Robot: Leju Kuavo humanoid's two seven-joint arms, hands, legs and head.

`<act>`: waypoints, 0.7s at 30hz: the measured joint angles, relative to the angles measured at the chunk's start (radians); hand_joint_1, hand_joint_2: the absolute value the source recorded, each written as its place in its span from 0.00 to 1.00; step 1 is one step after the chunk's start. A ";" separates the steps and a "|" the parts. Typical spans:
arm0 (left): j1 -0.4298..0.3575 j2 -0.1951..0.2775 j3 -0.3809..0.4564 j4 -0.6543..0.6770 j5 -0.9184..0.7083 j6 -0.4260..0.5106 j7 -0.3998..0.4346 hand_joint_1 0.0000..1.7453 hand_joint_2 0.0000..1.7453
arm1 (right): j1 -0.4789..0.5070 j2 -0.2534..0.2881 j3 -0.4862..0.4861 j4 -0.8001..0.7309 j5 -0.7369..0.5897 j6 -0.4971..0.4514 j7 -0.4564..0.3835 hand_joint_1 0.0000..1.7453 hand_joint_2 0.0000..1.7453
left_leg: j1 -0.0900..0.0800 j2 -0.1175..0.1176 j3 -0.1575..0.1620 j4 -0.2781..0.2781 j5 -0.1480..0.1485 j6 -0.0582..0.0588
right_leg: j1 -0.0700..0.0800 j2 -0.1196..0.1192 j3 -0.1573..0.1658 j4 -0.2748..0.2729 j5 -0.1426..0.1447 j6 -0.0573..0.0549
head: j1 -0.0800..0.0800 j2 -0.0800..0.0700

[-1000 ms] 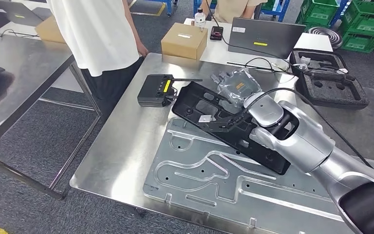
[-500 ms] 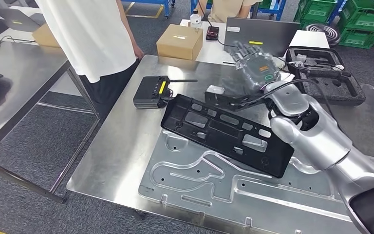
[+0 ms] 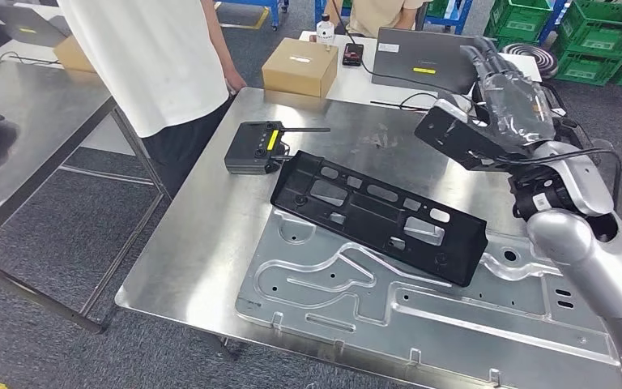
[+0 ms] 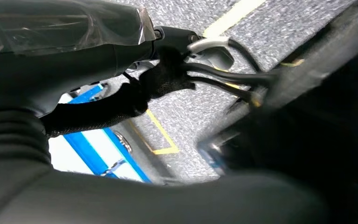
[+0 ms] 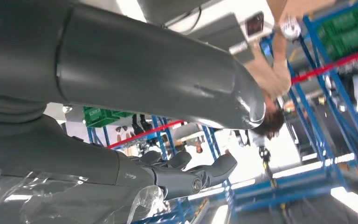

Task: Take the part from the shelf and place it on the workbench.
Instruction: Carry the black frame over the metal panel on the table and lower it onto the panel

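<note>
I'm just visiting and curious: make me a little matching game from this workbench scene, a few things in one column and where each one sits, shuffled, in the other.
Things:
1. long black plastic part
2. small black remote with yellow label
3. brown cardboard box
4. robot's right hand

Places:
A. raised above the bench's far right side
B. beside the part's left end
C. lying across the grooved metal plate
D. on the white table past the bench

Pairs: 1-C, 2-B, 3-D, 4-A

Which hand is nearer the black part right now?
Right. The right hand is raised beyond the black part, apart from it. The left hand hangs over carpeted floor.
</note>
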 joint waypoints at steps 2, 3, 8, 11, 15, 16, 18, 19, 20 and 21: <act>-0.002 0.001 0.002 0.000 0.003 0.000 -0.006 0.00 0.00 | 0.018 -0.023 -0.020 -0.040 -0.002 -0.006 0.004 0.00 0.00 | -0.001 0.000 -0.011 0.012 0.011 -0.008 | -0.003 0.006 0.003 -0.018 0.019 -0.008 | 0.000 0.000; -0.004 0.001 0.004 0.000 0.005 0.000 -0.009 0.00 0.00 | 0.029 -0.033 -0.028 -0.054 -0.002 -0.009 0.007 0.00 0.00 | -0.001 0.000 -0.017 0.019 0.013 -0.014 | -0.007 0.010 0.002 -0.023 0.024 -0.012 | 0.000 0.000; -0.028 0.002 0.007 0.000 0.013 0.002 -0.016 0.00 0.00 | 0.082 -0.075 -0.068 -0.127 0.001 -0.024 0.013 0.00 0.00 | 0.011 0.007 -0.166 0.347 -0.178 -0.046 | -0.016 0.017 -0.009 -0.066 0.039 -0.031 | 0.000 0.000; -0.034 0.002 0.009 0.000 0.016 0.003 -0.017 0.00 0.00 | 0.122 -0.101 -0.082 -0.163 0.004 -0.032 0.018 0.00 0.00 | 0.013 0.007 -0.145 0.383 -0.175 -0.042 | -0.012 0.014 -0.018 -0.066 0.048 -0.032 | 0.000 0.000; -0.037 0.005 0.016 -0.001 0.017 0.005 -0.010 0.00 0.00 | 0.169 -0.139 -0.120 -0.215 0.014 -0.063 0.023 0.00 0.00 | -0.002 -0.001 0.052 0.063 -0.063 -0.002 | -0.004 0.013 -0.027 -0.067 0.063 -0.028 | 0.000 0.000; -0.037 0.006 0.019 -0.001 0.018 0.006 -0.008 0.00 0.00 | 0.188 -0.150 -0.132 -0.229 0.017 -0.073 0.024 0.00 0.00 | -0.006 -0.003 0.071 0.031 -0.053 0.002 | -0.003 0.013 -0.032 -0.066 0.070 -0.024 | 0.000 0.000; -0.037 0.005 0.023 -0.001 0.018 0.012 -0.003 0.00 0.00 | 0.228 -0.172 -0.151 -0.256 0.024 -0.086 0.022 0.00 0.00 | -0.002 0.000 0.066 0.021 -0.037 0.002 | -0.001 0.014 -0.044 -0.064 0.082 -0.016 | 0.000 0.000; -0.037 0.005 0.024 -0.001 0.018 0.017 0.001 0.00 0.00 | 0.247 -0.181 -0.160 -0.270 0.027 -0.090 0.022 0.00 0.00 | 0.001 0.001 0.061 0.014 -0.031 0.002 | 0.001 0.015 -0.057 -0.052 0.070 -0.011 | 0.000 0.000; -0.039 0.005 0.024 -0.001 0.019 0.027 0.005 0.00 0.00 | 0.265 -0.192 -0.171 -0.283 0.031 -0.094 0.021 0.00 0.00 | 0.005 0.004 0.057 0.001 -0.027 0.005 | 0.002 0.016 -0.080 -0.017 0.040 -0.005 | 0.000 0.000; -0.041 0.005 0.025 -0.001 0.019 0.040 0.009 0.00 0.00 | 0.287 -0.203 -0.185 -0.298 0.036 -0.100 0.021 0.00 0.00 | 0.008 0.007 0.052 -0.013 -0.024 0.008 | 0.002 0.017 -0.114 0.048 -0.007 0.002 | 0.000 0.000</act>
